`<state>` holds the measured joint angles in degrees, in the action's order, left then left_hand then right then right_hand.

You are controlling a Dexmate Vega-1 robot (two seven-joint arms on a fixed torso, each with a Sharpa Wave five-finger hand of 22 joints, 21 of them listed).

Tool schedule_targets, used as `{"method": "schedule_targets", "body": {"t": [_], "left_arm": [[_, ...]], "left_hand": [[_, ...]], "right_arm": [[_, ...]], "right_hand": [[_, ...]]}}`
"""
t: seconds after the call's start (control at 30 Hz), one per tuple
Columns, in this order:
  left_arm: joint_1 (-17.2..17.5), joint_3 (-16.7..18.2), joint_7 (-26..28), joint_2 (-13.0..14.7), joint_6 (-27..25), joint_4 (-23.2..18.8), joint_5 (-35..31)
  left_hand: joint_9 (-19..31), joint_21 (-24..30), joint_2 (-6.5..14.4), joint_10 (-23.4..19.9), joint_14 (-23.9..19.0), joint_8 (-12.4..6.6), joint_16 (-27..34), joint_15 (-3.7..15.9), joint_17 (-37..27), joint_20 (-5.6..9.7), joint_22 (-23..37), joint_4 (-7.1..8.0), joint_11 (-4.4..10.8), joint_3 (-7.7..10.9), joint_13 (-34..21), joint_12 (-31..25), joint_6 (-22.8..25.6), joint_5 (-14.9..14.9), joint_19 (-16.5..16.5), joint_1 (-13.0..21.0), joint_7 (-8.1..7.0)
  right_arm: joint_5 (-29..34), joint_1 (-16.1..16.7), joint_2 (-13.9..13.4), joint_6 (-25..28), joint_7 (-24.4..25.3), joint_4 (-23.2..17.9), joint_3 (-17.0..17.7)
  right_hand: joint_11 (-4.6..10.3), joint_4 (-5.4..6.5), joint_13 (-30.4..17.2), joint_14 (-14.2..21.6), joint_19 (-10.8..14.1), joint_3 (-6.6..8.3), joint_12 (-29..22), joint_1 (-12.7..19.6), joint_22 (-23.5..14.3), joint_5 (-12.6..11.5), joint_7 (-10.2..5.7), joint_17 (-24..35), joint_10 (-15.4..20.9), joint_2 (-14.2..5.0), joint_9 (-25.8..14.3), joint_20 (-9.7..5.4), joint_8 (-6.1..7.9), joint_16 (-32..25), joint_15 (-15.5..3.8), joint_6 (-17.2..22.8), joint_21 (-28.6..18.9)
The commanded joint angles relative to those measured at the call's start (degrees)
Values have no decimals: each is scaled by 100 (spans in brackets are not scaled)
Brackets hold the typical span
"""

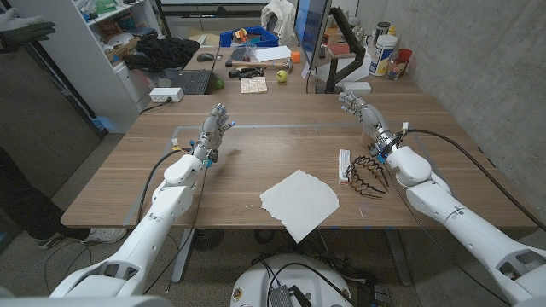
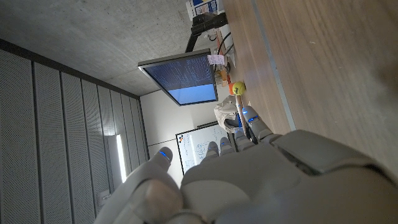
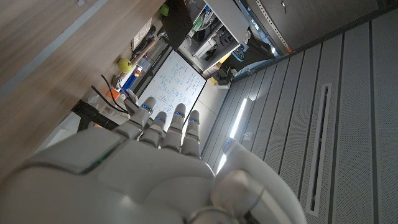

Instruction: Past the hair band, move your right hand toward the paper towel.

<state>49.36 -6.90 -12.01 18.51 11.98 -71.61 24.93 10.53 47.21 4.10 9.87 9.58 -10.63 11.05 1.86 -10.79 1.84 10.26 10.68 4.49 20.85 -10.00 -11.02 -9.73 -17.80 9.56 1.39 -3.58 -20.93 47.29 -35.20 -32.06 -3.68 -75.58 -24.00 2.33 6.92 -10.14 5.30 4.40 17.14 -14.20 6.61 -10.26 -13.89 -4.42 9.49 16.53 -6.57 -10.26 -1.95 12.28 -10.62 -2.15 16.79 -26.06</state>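
A white paper towel (image 1: 299,203) lies on the wooden table (image 1: 281,145) near its front edge, at the middle. To its right lies a dark toothed hair band (image 1: 368,176), beside a small white and red packet (image 1: 344,165). My right hand (image 1: 362,112) is raised over the table's right side, beyond the hair band, fingers stretched out and holding nothing; its palm (image 3: 155,168) shows in the right wrist view. My left hand (image 1: 217,128) stands over the left side with fingers spread and nothing in it; the left wrist view shows its palm (image 2: 261,180).
Behind the table a second desk carries a monitor (image 1: 310,34), a laptop (image 1: 186,82), a blue bin (image 1: 249,37), bottles (image 1: 384,51) and a yellow-green ball (image 1: 281,76). A person stands at the left edge (image 1: 21,205). A black cable (image 1: 461,153) runs along my right arm.
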Motion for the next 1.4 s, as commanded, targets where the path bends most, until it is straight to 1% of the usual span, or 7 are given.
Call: {"method": "schedule_targets", "body": {"t": [0.03,0.13,0.2,0.67,0.93,1.4], "left_arm": [[-61,64,-108,-40,19,136,-30],[-82,79,-134,-48,30,184,-34],[-96,90,-155,-50,41,212,-35],[-172,158,-295,-58,108,382,-31],[-170,186,-321,-55,137,390,-41],[-145,201,-306,-57,108,334,-63]], "left_hand": [[13,-36,521,476,633,-51,40,35,-10,40,25,-7,36,-11,-32,-23,-380,-11,942,-10,-30],[13,-40,522,476,632,-50,40,32,-10,37,25,-7,33,-13,-32,-23,-381,-11,941,-10,-31],[13,-43,523,476,632,-49,40,35,-10,40,25,-6,32,-15,-32,-23,-381,-11,939,-11,-31],[13,-58,526,467,629,-49,39,30,-9,38,27,-5,33,-24,-32,-25,-372,-11,932,-14,-30],[13,-67,530,467,629,-46,38,32,-8,38,27,-4,37,-28,-32,-23,-372,-11,928,-15,-35],[13,-84,532,465,626,-46,38,32,-8,35,29,-3,38,-37,-32,-22,-364,-11,922,-18,-33]], "right_arm": [[580,9,-71,-380,238,-59,-25],[707,2,-75,-492,278,-79,-25],[824,3,-83,-560,324,-106,-22],[1526,26,-244,-629,489,-455,-12],[1996,55,-356,-676,627,-644,36],[2326,160,-478,-821,692,-780,135]], "right_hand": [[25,5,-11,211,200,91,-50,71,-31,-35,11,5,219,-237,-11,-457,44,-44,-328,217,-59],[52,8,-9,371,349,134,-69,86,-31,-40,-23,3,374,-226,-11,-512,57,-42,-395,399,-82],[69,12,-8,457,433,155,-75,89,-31,-42,-31,4,443,-224,-10,-519,61,-45,-388,486,-99],[89,8,-6,618,503,223,-81,120,-31,-57,-35,2,593,-236,-9,-550,70,-34,-465,701,-86],[121,1,-5,703,546,263,-85,142,-31,-68,-27,2,686,-236,-9,-575,85,-28,-502,850,-80],[122,-15,-4,786,599,303,-81,170,-30,-81,-37,1,773,-218,-9,-590,65,-16,-527,939,-72]]}}
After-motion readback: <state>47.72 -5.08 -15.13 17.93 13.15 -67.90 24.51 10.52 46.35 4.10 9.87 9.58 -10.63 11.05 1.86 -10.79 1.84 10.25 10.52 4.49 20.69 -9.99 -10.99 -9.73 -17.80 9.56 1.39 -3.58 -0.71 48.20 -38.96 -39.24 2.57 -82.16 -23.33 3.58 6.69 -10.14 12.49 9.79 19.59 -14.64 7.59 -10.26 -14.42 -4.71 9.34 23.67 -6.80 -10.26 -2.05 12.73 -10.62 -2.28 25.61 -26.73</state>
